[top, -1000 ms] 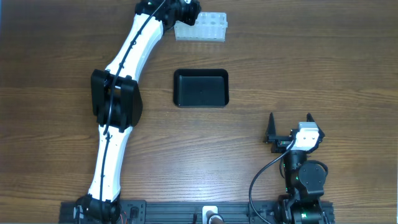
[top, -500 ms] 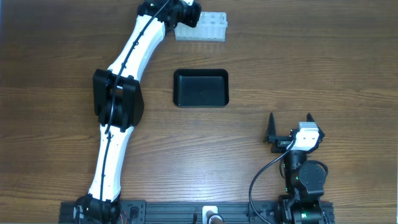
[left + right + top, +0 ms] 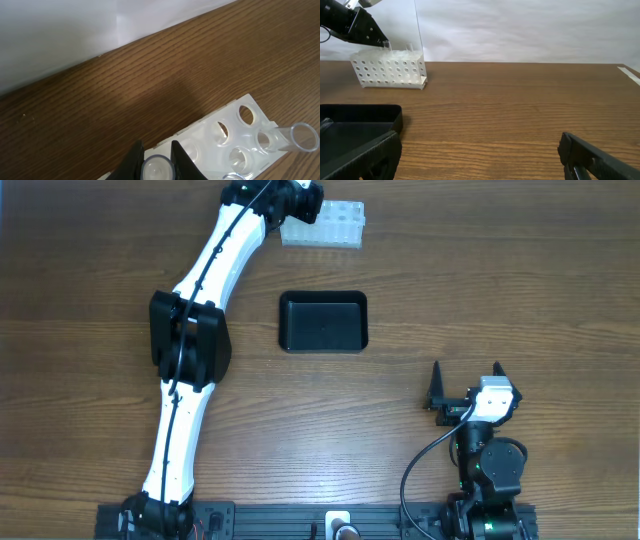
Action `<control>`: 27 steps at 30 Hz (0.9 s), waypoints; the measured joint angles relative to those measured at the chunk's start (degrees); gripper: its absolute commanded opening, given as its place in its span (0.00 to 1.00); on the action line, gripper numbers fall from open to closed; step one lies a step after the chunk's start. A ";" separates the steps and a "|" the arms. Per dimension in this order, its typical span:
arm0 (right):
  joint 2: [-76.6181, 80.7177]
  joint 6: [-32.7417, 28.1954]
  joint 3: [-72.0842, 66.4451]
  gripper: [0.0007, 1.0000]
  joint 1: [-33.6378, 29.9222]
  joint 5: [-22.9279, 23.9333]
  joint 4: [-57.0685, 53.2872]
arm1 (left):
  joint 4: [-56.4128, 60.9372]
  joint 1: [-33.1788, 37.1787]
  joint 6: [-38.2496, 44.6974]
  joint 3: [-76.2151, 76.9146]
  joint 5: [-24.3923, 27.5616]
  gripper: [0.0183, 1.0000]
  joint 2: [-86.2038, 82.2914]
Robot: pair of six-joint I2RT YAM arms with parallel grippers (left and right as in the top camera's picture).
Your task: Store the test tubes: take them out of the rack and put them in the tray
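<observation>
My left claw (image 3: 155,148) clenched a test tube (image 3: 158,169) standing in the rack (image 3: 322,225) at the far edge of the bench (image 3: 500,280). The tray (image 3: 323,325), mid-bench, appeared to hold at least one, so storing had begun. My right claw (image 3: 467,383) rested spread wide, near right. Nothing had visibly moved in the past second.

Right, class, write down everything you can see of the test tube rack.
The test tube rack is a white, translucent plastic block with rows of round wells on top and small holes dotting its side walls. It stands upright on the wooden table, beyond the black tray and apart from it. Several wells look empty; one clear test tube leans in a well. The left gripper is at one end, shut on a second test tube.
</observation>
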 measured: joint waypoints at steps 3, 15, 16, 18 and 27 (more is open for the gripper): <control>0.00 -0.02 0.00 0.99 0.00 0.00 0.00 | 0.04 0.04 0.00 0.00 0.00 0.09 0.00; 0.00 -0.02 0.00 0.99 0.00 0.00 0.00 | 1.70 1.42 -0.02 -0.11 0.22 0.04 -7.13; 0.00 -0.02 0.00 0.99 0.00 0.00 0.00 | 2.05 1.57 -0.02 -0.13 0.13 0.03 -9.05; 0.00 -0.02 0.00 0.99 0.00 -0.02 0.00 | 2.19 1.75 -0.02 -0.11 -0.24 0.03 -13.20; 0.00 -0.04 0.00 0.99 0.00 -0.02 0.02 | -7.98 0.57 -2.51 0.42 -2.25 0.02 -30.51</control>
